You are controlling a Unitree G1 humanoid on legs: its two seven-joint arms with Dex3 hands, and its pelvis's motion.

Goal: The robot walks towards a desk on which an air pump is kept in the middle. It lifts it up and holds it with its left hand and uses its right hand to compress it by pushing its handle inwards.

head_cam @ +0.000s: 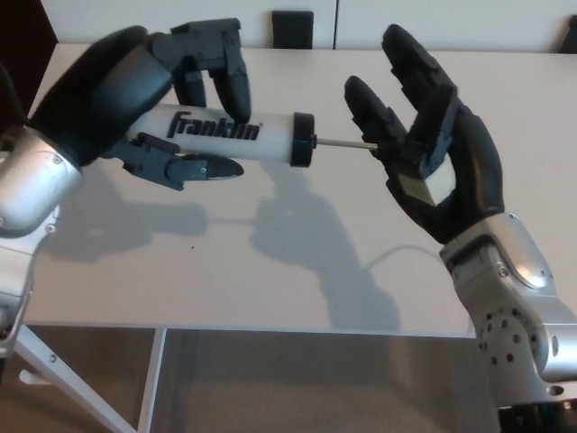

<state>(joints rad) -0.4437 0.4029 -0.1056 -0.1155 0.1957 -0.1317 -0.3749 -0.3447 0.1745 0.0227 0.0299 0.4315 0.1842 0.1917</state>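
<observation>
The air pump (236, 137) is a white tube marked "Franklin" with a black end cap, held level above the white desk (270, 271). My left hand (153, 99) is shut on its barrel, fingers over the top and thumb under it. A thin metal rod (341, 142) sticks out of the cap to the right, only a short length showing. My right hand (424, 149) stands open with its fingers spread, its palm against the rod's end; the handle is hidden behind the fingers.
A dark chair back (294, 29) shows beyond the desk's far edge. The desk's front edge (270, 327) runs across the lower picture, with a white leg brace (54, 365) and floor below.
</observation>
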